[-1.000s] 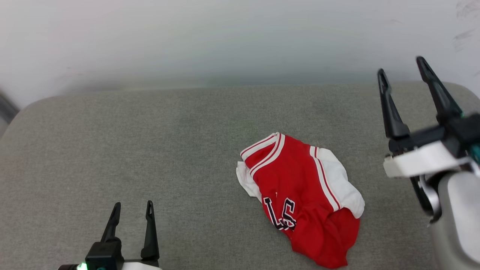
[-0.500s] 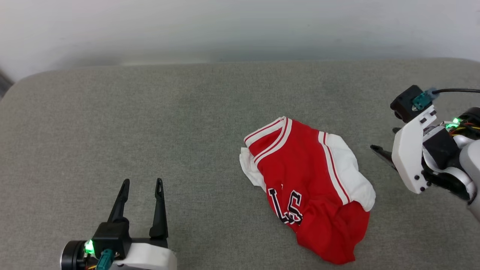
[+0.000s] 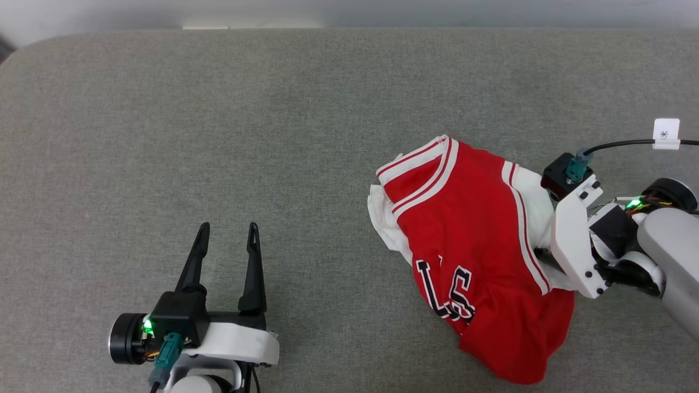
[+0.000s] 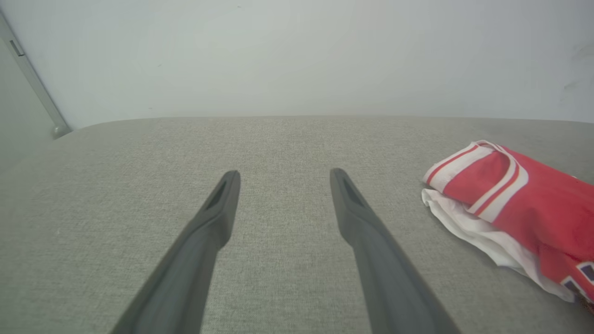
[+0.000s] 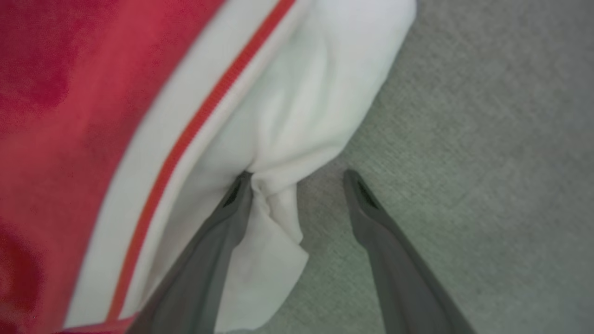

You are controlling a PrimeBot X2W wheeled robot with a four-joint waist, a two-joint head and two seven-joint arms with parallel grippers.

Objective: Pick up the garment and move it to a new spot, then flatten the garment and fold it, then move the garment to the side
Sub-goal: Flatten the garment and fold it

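head view: the garment lies crumpled on the right half of a grey fabric cushion. it is red, with striped trim at its upper left edge, black letters outlined in white near its lower middle, and a white sleeve along its right side. the left gripper sits at the lower left, well apart from the cloth, its two dark fingers spread and nothing between them. at the right, the right arm's white wrist plate stands against the white sleeve, and a black cable with a small white tag runs off to the right edge. left wrist view: the left gripper's fingers stand wide apart over bare cushion. the garment's striped edge and a white fold lie off to the right of them, and a pale wall is behind. right wrist view: the right gripper is spread wide, not clamped. the fingertip on this view's left presses into a fold of the white sleeve, a flap of white cloth hangs between the two fingers, and the other fingertip is over bare cushion just beside the sleeve.
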